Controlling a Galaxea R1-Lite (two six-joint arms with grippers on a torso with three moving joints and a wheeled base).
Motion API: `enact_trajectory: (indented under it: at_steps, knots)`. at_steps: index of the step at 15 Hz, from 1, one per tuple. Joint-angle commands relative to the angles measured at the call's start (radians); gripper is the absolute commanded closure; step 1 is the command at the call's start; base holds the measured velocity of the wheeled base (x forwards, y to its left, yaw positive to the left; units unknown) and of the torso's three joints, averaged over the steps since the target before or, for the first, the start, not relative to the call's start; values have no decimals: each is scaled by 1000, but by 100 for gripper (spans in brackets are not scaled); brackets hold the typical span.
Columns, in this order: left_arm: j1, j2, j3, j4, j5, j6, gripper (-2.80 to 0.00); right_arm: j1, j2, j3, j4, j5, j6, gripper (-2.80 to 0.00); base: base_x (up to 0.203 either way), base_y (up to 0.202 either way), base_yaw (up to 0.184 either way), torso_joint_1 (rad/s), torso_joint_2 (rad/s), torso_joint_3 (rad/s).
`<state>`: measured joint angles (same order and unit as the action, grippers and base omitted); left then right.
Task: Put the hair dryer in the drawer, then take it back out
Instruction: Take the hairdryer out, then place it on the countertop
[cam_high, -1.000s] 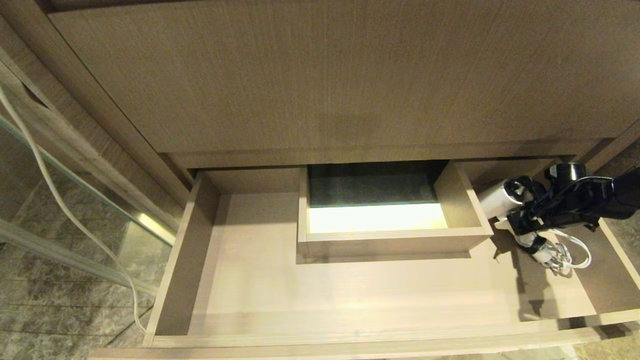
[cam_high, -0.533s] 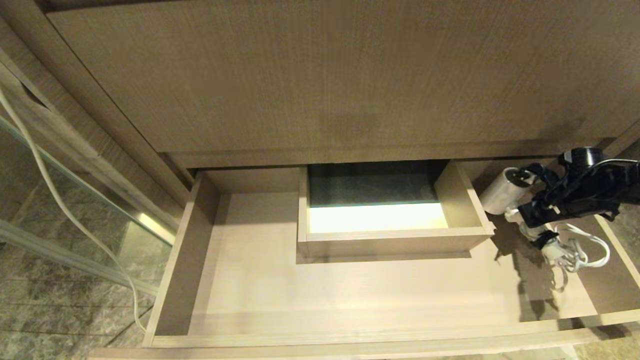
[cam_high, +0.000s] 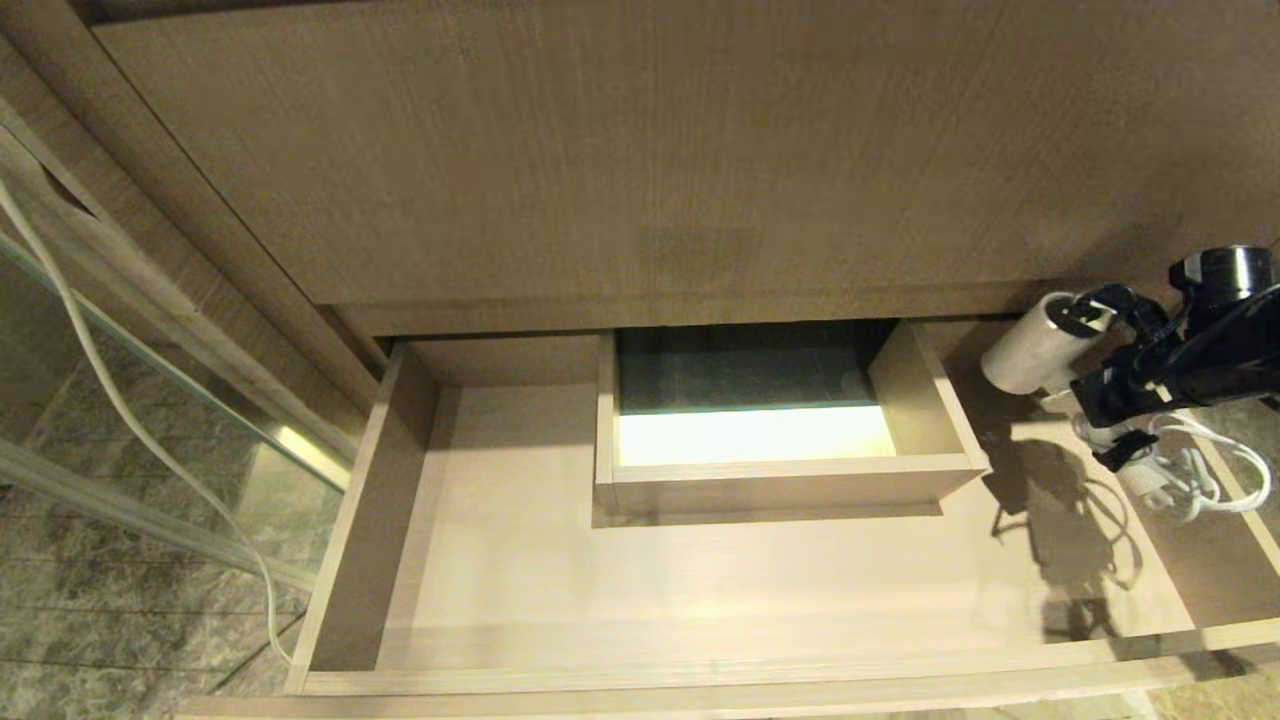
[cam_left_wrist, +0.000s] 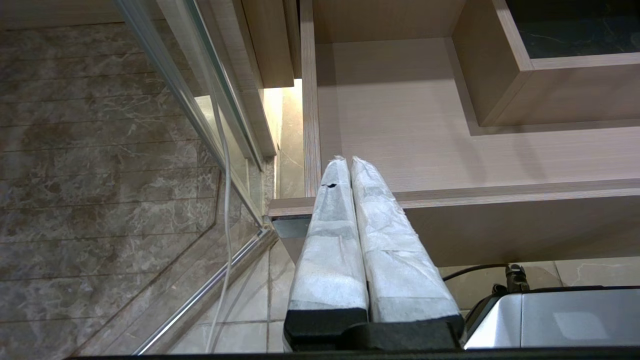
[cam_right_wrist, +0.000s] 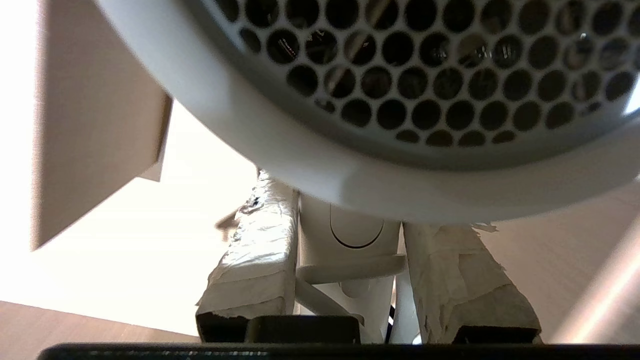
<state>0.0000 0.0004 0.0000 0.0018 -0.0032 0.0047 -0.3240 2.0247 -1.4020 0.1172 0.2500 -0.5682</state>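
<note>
My right fingers (cam_right_wrist: 260, 250): clamped on the white plastic hair dryer (cam_high: 1040, 352) handle.
Dryer's place: above the wide light-wood drawer (cam_high: 700, 560), right end.
Handling: rigid, smooth, probably barrel-heavy; cord dangles.
Left gripper (cam_left_wrist: 347, 165): closed, empty, outside drawer front.

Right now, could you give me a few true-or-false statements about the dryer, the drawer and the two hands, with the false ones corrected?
1. The right hand grips the dryer by its handle. True.
2. The dryer lies flat in the middle of the drawer. False: it is held up at the drawer's right end, its shadow on the floor below.
3. The cord hangs in a bundle under the right hand. True.
4. The left hand holds the drawer's front edge. False: its fingers are shut on nothing, in front of the drawer's left corner.
5. The drawer is pushed shut. False: it stands pulled out, with the boxed cut-out at the back showing.
</note>
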Motion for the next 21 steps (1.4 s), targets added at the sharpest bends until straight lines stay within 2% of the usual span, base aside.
enact_trajectory:
  at_steps: [1,8,14,21]
  knots:
    - [0,1,2,0,0,0,0,-11,-94,31,4,-1,1,0,0,0,0,0,0,0]
    - [0,0,1,0,0,0,0,-15,-335,157,100,-6,12,0,0,0,0,0,0,0]
    - [0,1,2,0,0,0,0,-16,-566,275,124,-7,13,0,0,0,0,0,0,0]
    - [0,1,2,0,0,0,0,-27,-687,328,148,-8,13,0,0,0,0,0,0,0]
